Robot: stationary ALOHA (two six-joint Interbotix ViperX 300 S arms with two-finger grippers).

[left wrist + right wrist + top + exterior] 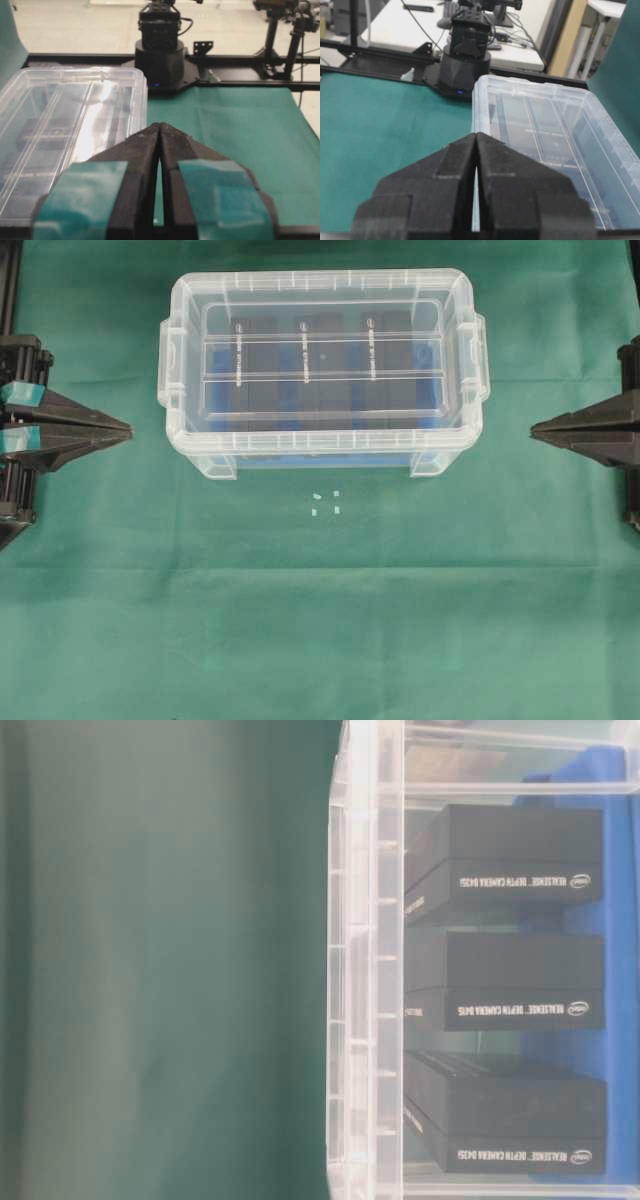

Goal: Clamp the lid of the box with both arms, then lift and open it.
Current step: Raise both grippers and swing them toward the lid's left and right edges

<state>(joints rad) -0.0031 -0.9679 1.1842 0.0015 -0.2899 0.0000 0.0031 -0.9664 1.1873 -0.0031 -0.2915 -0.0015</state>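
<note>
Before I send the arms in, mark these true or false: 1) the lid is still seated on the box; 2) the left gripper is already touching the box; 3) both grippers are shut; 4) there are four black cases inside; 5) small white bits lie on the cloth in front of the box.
1) True: the lid sits on the box.
2) False: the left gripper is off to the side, with bare cloth between.
3) True: the left gripper and the right gripper both have their fingers together.
4) False: three black cases.
5) True: white bits.
</note>
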